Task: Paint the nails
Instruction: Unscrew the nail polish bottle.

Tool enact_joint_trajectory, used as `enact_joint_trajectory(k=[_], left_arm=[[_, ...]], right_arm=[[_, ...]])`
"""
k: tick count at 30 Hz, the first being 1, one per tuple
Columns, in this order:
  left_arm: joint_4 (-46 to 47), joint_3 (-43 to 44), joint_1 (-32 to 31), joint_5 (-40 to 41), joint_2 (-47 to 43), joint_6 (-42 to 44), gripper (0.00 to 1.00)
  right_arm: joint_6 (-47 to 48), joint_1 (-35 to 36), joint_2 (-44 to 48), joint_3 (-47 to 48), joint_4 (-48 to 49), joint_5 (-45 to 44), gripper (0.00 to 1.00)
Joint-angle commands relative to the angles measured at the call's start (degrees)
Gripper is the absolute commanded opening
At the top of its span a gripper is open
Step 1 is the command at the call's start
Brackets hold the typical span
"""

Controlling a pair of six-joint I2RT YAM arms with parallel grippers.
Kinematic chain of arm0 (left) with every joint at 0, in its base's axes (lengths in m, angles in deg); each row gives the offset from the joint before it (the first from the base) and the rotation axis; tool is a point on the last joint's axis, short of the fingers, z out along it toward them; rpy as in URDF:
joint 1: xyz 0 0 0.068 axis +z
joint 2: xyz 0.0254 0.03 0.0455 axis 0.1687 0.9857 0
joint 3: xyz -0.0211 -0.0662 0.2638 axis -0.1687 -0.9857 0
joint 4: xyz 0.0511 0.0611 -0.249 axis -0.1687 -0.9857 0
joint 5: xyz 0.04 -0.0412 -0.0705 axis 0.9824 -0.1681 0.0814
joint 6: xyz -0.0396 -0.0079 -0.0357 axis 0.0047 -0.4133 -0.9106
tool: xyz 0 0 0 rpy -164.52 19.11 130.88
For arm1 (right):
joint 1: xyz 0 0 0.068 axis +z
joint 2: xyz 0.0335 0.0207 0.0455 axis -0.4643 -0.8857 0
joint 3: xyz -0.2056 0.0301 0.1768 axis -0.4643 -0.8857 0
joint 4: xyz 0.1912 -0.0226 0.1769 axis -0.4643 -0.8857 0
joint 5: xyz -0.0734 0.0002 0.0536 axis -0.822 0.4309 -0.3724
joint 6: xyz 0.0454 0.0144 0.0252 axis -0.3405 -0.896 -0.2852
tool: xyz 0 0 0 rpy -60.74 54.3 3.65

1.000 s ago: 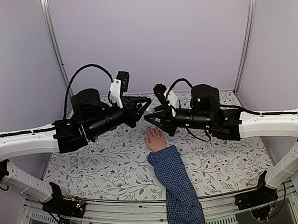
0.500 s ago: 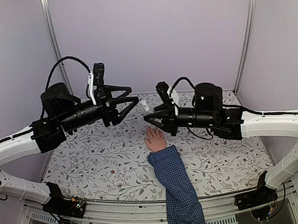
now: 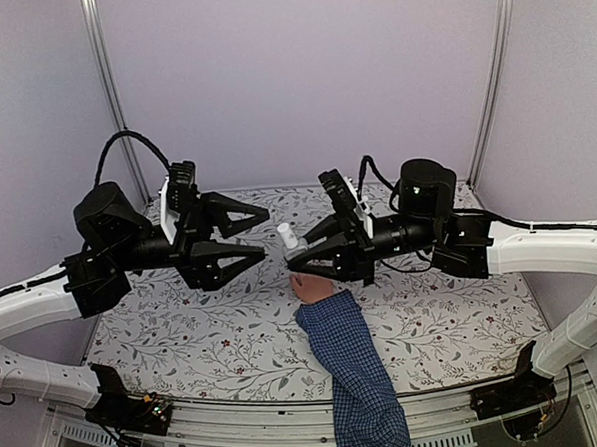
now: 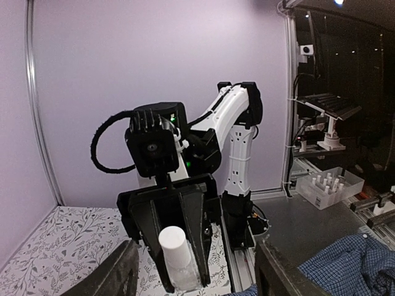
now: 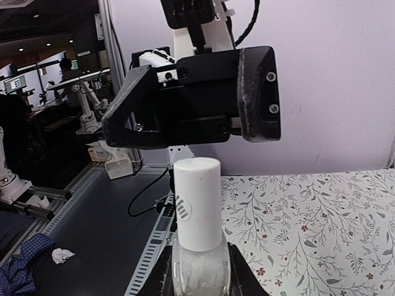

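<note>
A small pale hand [image 3: 308, 287] lies on the floral table, ending a blue checked sleeve [image 3: 352, 366]. Its nails are too small to make out, and the fingertips lie under my right gripper. That right gripper [image 3: 298, 252] hangs well above the hand, shut on the glass body of a nail polish bottle [image 3: 288, 236] [image 5: 197, 228] [image 4: 176, 254]. The bottle's white cap [image 5: 197, 200] is on and points at the left gripper. My left gripper [image 3: 266, 234] [image 4: 194, 277] stands open a short way left of the cap, apart from it and holding nothing.
A floral cloth [image 3: 184, 325] covers the table, with purple walls and metal posts [image 3: 108, 83] around it. In the left wrist view, a tray of small bottles [image 4: 327, 185] sits outside the cell, and blue checked cloth [image 4: 352, 262] shows at the bottom right.
My left gripper, shut close to the bottle a second ago, has opened and drawn back to the left. The right gripper has carried the bottle forward over the fingertips.
</note>
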Motion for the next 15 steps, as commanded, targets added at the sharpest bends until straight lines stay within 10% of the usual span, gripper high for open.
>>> enact_joint_trajectory(k=[1, 15], left_arm=[[3.04, 0.73, -1.11, -3.64, 2.18, 2.11, 0.65], [2.73, 2.94, -5.11, 0.74, 5.97, 3.51, 0.36]], right_arm=[[-1.92, -0.17, -0.11, 2.03, 2.63, 9.19, 0.0], [-3.22, -0.07, -2.41, 3.3, 2.44, 10.12, 0.0]])
